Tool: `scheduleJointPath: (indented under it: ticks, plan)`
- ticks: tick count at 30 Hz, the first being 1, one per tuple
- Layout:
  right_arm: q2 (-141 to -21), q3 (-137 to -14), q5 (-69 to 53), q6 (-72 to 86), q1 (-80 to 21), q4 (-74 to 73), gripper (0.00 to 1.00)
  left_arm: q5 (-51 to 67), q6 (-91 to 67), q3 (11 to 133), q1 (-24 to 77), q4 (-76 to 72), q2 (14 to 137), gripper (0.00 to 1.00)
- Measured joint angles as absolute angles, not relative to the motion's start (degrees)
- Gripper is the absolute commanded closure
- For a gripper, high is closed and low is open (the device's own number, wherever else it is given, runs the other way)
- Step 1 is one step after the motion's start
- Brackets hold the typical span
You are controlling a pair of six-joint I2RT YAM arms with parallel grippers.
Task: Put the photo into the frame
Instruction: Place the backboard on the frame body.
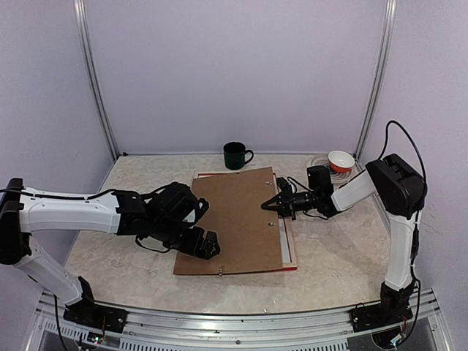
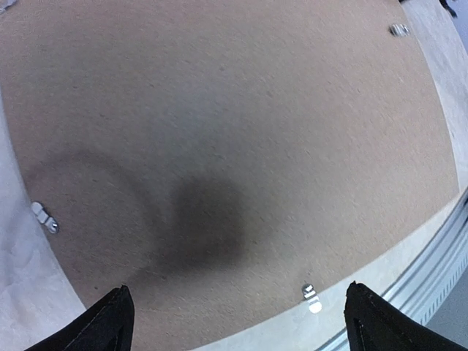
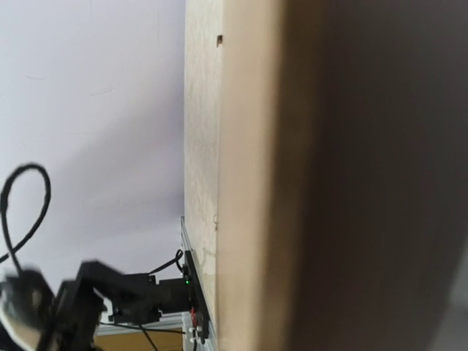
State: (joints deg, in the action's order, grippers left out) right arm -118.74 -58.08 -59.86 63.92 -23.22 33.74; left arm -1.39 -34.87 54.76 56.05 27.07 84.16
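Note:
The frame [image 1: 292, 250] lies flat on the table, and only its red edge shows along the right, near and far sides. A brown backing board [image 1: 238, 219] covers it, so the photo is hidden. My left gripper [image 1: 210, 245] hovers over the board's near left part. In the left wrist view the left gripper [image 2: 241, 325] is open and empty, with the board [image 2: 219, 131] below it. My right gripper [image 1: 268, 207] reaches in from the right, its tips together over the board near its right edge. In the right wrist view the board [image 3: 329, 183] fills the right part of the picture and the fingers are hidden.
A dark mug [image 1: 235, 155] stands behind the frame. A white-and-orange bowl [image 1: 341, 159] sits on a clear roll at the back right. Small metal tabs [image 2: 311, 297] stick out at the board's edges. The table's near rail [image 2: 439, 256] runs close by.

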Motion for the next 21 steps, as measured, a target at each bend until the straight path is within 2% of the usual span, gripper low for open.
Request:
scheduleJointPath:
  ticks: [12,21]
  plan:
    - [-118.74,-58.08,-59.83,63.94,-23.2,33.69,1.0,13.21,-27.57,54.81,62.37,28.97,84.23,0.01]
    - [-118.74,-58.08,-59.83,63.92,-23.2,33.69,1.0,18.22,-25.58,57.74,62.78,29.3,87.11,0.01]
